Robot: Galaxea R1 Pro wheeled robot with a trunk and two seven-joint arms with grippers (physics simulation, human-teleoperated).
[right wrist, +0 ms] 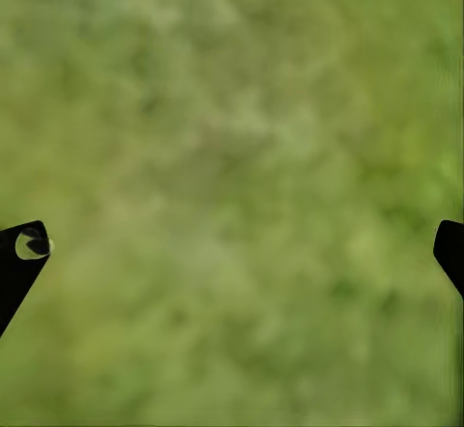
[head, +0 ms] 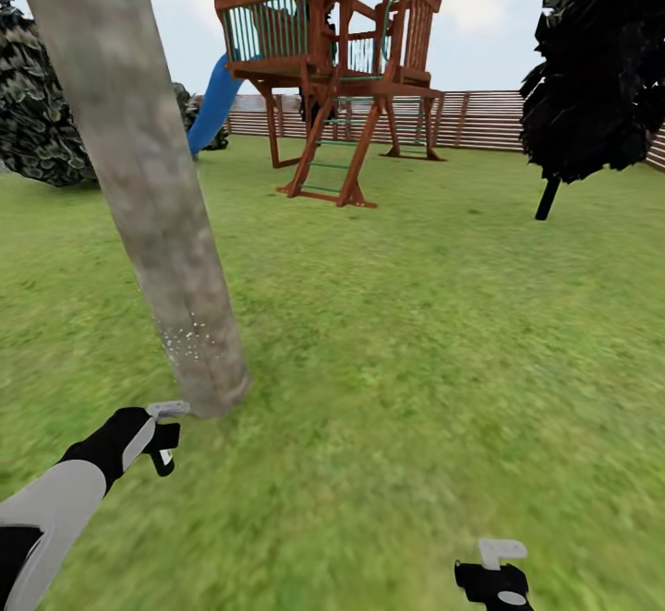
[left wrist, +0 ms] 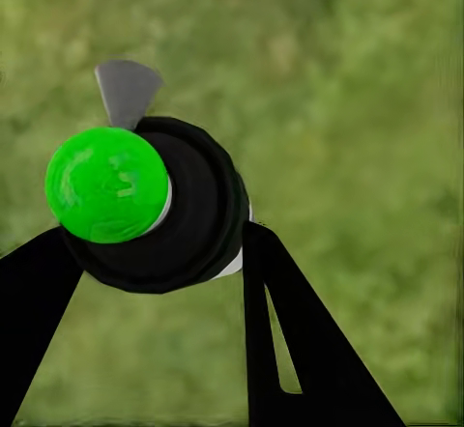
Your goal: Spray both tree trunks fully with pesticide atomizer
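Broadly, open lawn (head: 434, 334) surrounds the tree trunk (head: 148, 196), leaving room to circle it, so the left gripper (left wrist: 159, 253), clamped around the pesticide atomizer (left wrist: 155, 205) just beside the trunk's base, should sweep its spray upward, while the right gripper (right wrist: 232, 243) hangs wide open, empty.

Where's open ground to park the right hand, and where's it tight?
Open: lawn between the tree trunk, the playset and the dark tree; bare grass under the open right gripper. Tight: trunk base, where the left gripper holds the atomizer close.
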